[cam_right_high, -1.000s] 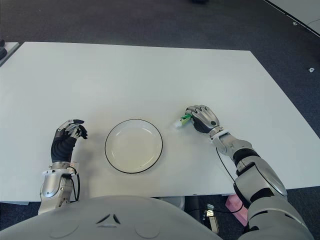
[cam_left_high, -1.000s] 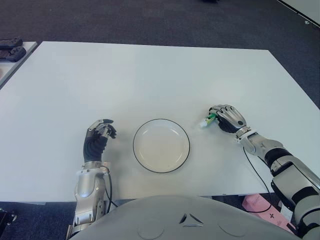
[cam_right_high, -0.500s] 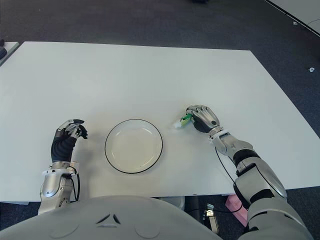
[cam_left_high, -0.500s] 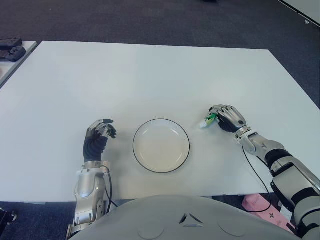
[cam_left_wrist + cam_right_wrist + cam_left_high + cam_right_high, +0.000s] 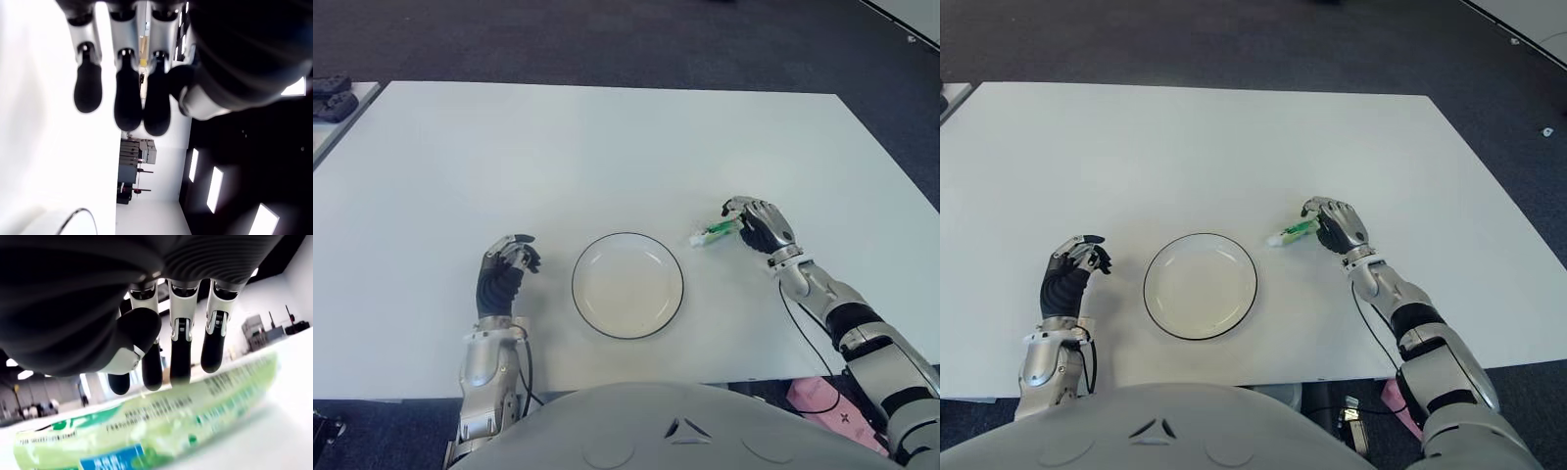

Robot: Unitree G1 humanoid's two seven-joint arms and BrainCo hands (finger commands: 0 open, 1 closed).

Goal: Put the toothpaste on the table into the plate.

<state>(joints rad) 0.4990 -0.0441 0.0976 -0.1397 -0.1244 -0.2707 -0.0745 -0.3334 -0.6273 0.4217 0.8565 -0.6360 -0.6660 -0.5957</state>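
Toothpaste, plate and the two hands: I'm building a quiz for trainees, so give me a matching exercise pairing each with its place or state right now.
Things:
1. toothpaste
2. plate
3. left hand
4. right hand

Places or states:
A. holds nothing, fingers curled, to the left of the plate
B. lies between the two hands, nothing in it
C. sticks out toward the plate from the curled fingers over it
D. to the right of the plate, fingers curled over the green and white tube

Pairs: 1-C, 2-B, 3-A, 4-D
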